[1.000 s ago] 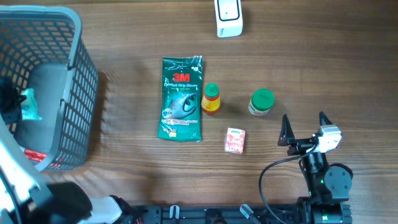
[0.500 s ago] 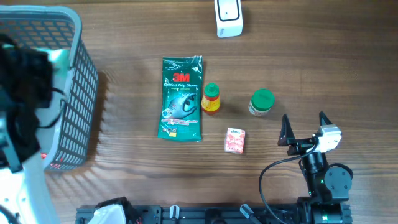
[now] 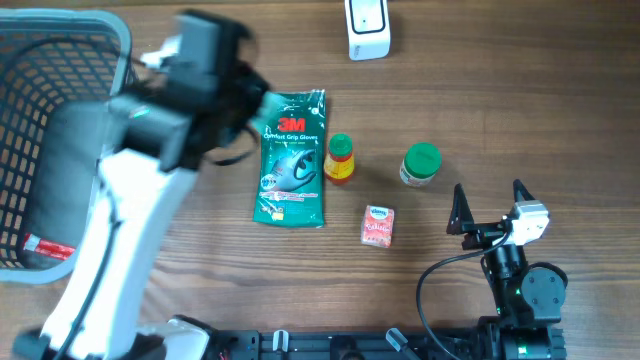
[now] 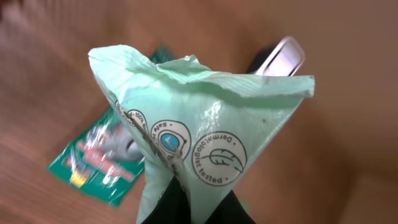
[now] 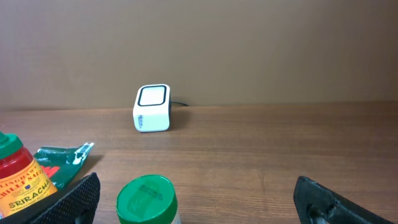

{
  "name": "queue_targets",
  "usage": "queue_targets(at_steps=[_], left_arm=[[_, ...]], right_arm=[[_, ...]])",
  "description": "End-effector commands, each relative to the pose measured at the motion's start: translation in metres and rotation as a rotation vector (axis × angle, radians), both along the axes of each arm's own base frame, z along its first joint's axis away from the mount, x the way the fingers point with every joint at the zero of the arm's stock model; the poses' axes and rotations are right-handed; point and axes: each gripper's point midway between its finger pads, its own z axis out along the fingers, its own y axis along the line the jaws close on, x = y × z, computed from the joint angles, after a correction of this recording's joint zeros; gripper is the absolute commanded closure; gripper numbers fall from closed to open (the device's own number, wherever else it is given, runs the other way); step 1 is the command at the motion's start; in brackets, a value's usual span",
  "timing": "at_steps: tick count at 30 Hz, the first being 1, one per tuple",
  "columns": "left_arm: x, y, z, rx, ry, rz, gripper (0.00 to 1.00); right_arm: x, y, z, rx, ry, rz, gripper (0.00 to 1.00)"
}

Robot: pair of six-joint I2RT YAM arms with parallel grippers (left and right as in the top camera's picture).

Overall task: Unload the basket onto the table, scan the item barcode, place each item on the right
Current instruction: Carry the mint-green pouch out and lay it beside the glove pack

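Left gripper (image 4: 194, 208) pinching the green pouch (image 4: 199, 137) (right gripper (image 3: 488, 192) agape, idle); we should face its barcode squarely to the far-edge scanner (image 3: 367, 30).

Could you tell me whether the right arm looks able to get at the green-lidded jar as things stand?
Probably yes: the right gripper is open, and the green-lidded jar stands just ahead of it with nothing between them.

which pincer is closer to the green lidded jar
Right. The right pincer is open beside the green-lidded jar; the left pincer is far off, by the 3M gloves pack.
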Motion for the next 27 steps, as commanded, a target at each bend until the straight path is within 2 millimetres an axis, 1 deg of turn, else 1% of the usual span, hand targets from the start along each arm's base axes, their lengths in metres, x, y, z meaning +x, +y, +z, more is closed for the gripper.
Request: queue_targets(at_steps=[1, 5, 8, 10, 14, 16, 19, 22, 23, 25, 27], left_arm=[[-0.010, -0.032, -0.035, 0.091, 0.112, -0.076, 0.96], [-0.028, -0.061, -0.073, 0.141, 0.252, -0.105, 0.96], [-0.036, -0.083, -0.095, 0.168, 0.307, -0.130, 0.96], [-0.042, -0.098, -0.110, 0.172, 0.342, -0.115, 0.96], [-0.055, -0.120, -0.130, 0.158, 0.390, -0.045, 0.96], [-0.061, -0.129, -0.136, 0.145, 0.405, -0.003, 0.96], [-0.071, -0.135, -0.147, 0.138, 0.414, 0.091, 0.96], [-0.081, -0.133, -0.160, 0.149, 0.411, 0.207, 0.96], [-0.084, -0.131, -0.165, 0.150, 0.412, 0.249, 0.94], [-0.087, -0.129, -0.177, 0.139, 0.416, 0.316, 0.93], [-0.085, -0.131, -0.190, 0.119, 0.408, 0.341, 0.91]], right_arm=[[0.000, 0.000, 0.000, -0.010, -0.003, -0.002, 0.00], [0.000, 0.000, 0.000, -0.011, -0.003, -0.002, 0.00], [0.000, 0.000, 0.000, -0.010, -0.003, -0.002, 0.00], [0.000, 0.000, 0.000, -0.010, -0.003, -0.002, 0.00], [0.000, 0.000, 0.000, -0.011, -0.003, -0.002, 0.00], [0.000, 0.000, 0.000, -0.011, -0.003, -0.002, 0.00], [0.000, 0.000, 0.000, -0.010, -0.003, -0.002, 0.00], [0.000, 0.000, 0.000, -0.011, -0.003, -0.002, 0.00], [0.000, 0.000, 0.000, -0.010, -0.003, -0.002, 0.00], [0.000, 0.000, 0.000, -0.010, -0.003, -0.002, 0.00], [0.000, 0.000, 0.000, -0.010, -0.003, -0.002, 0.00]])
